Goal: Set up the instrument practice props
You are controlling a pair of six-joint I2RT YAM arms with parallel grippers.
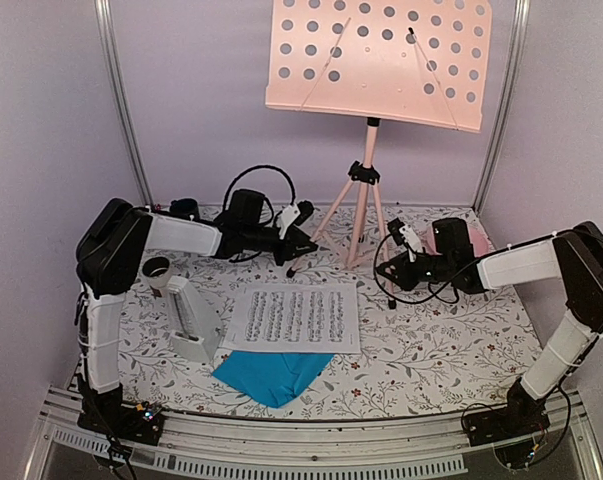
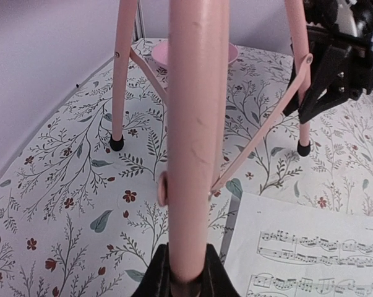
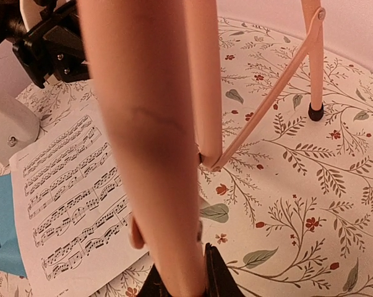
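Two claws on one prop. Left claw (image 2: 187, 278): fingers closed on a leg of the music stand (image 1: 371, 140), low down near the foot. Right claw (image 3: 180, 281): clamped on another leg, same height.

Judgement: the stand carries a wide tray high on a thin pole, so it is top-heavy. Holding two legs low, from opposite sides, should keep it from tipping while it is being positioned or steadied.

Stand is upright at the back middle of the table (image 1: 431, 350). Tray is bare.

Count:
- music stand: 1. Legs: 3, two held and one free. Two black feet show in the left wrist view.
- sheets: 2. White sheet (image 1: 293, 318) lies flat in front of the stand. Blue sheet (image 1: 271, 377) lies partly under its near edge. Both are within reach, and neither is on the tray yet.
- metronome (image 1: 193, 322): 1, upright, just beside the white sheet's left edge.
- pink plate (image 2: 156, 54): 1, behind the legs, not part of the set.

Judgement: placing the stand is the step in hand. The sheets come after.
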